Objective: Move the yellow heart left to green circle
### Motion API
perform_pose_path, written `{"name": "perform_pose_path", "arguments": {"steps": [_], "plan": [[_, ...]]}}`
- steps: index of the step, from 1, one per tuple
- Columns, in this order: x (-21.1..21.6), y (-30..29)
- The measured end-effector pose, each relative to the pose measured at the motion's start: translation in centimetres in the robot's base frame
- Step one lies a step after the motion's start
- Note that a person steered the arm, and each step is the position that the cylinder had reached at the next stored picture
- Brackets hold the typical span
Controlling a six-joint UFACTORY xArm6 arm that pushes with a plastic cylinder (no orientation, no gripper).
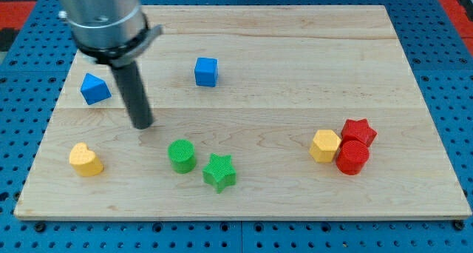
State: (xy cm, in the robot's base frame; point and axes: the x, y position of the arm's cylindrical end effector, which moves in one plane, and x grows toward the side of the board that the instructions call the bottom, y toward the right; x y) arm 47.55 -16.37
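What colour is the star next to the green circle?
Green. The star sits at the circle's lower right, seen in the camera view.

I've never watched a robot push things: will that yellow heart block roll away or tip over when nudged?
Probably neither: the yellow heart block sits flat and squat on the smooth wooden board, so it should slide. Its lobed outline may make it twist if my tip pushes off-centre.

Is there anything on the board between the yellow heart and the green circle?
No. The camera view shows only bare wood between the yellow heart and green circle; my tip sits above that stretch.
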Motion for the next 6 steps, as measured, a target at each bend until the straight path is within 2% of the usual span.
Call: {"name": "perform_pose_path", "arguments": {"steps": [1, 2, 3, 4, 5, 6], "plan": [[2.3, -5.9], [7.3, -8.4], [9.4, -6.7], [6.2, -3.5], [1.2, -3.2], [1.3, 0.2]]}}
